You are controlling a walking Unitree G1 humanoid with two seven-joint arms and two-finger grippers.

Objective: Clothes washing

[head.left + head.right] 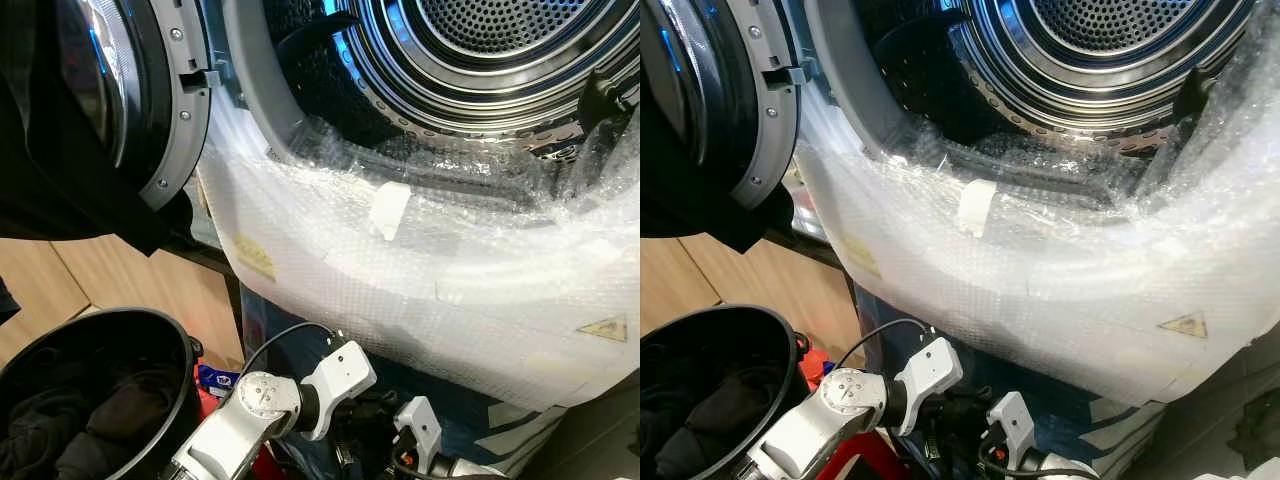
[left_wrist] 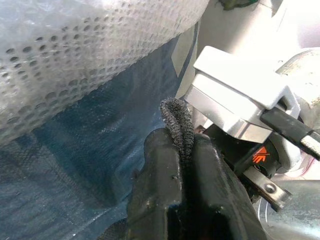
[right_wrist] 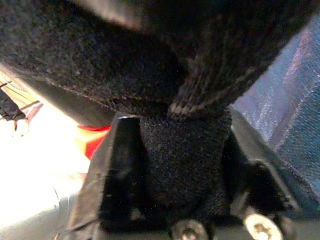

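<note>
The washing machine's steel drum (image 1: 480, 50) stands open, its door (image 1: 110, 90) swung to the left. Bubble wrap (image 1: 450, 280) covers the machine's front below the opening. A black basket (image 1: 150, 325) at lower left holds dark clothes (image 1: 90, 420). Both silver arms meet low in front of the machine, the left wrist (image 1: 270, 395) beside the right wrist (image 1: 420, 430). My left gripper (image 2: 182, 145) is shut on a thin edge of dark cloth (image 2: 177, 117). In the right wrist view a dark knitted garment (image 3: 150, 65) fills the space between the fingers of my right gripper (image 3: 180, 135).
Blue wrapped panelling (image 2: 75, 150) runs under the bubble wrap, close to both grippers. A red object (image 1: 212, 400) lies between the basket and the left arm. Wooden boards (image 1: 120, 285) show behind the basket. A yellow warning sticker (image 1: 603, 328) is on the machine's front at right.
</note>
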